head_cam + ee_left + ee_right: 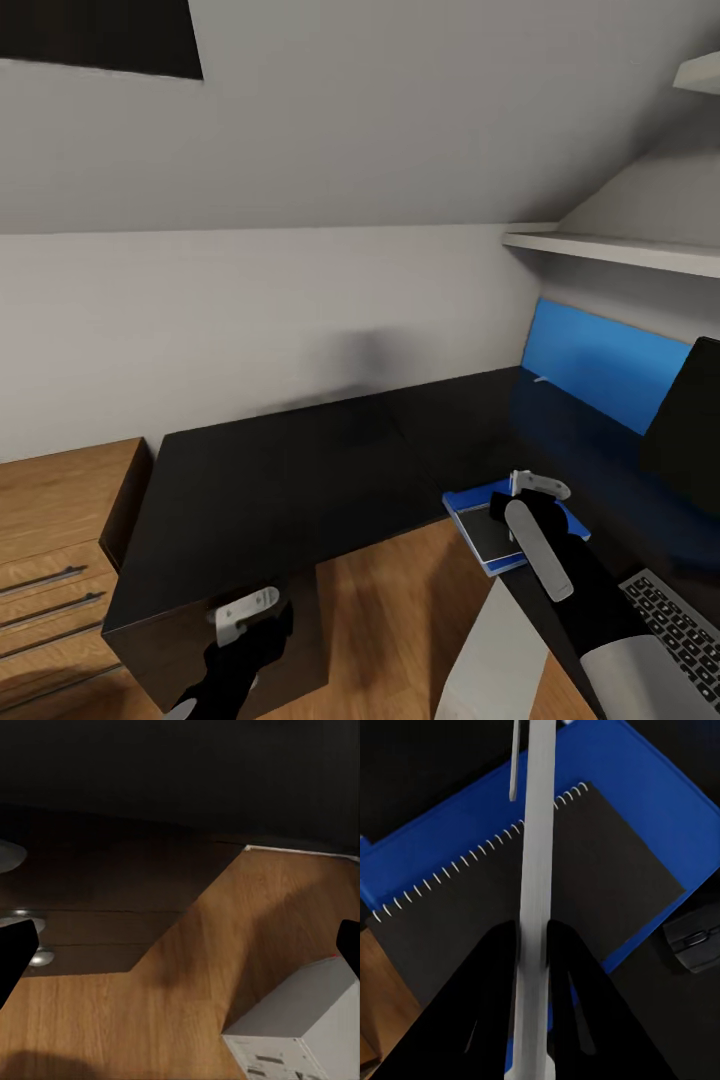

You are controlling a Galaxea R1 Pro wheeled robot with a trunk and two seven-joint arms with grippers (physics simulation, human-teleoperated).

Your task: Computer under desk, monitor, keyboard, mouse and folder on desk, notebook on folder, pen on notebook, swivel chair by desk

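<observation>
The right gripper (532, 945) was clamped on the thin white-silver pen (538, 855), directly above the grey spiral notebook (585, 885) stacked on the flat blue folder (450, 832). Likely next: lowering and releasing the pen there.

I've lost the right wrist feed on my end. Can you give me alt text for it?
The right tool is shut on a long white-silver pen, held above the dark spiral-bound notebook. The notebook lies on the bright blue folder, which sits on the black desk. The dark mouse lies just beside the folder's edge.
</observation>
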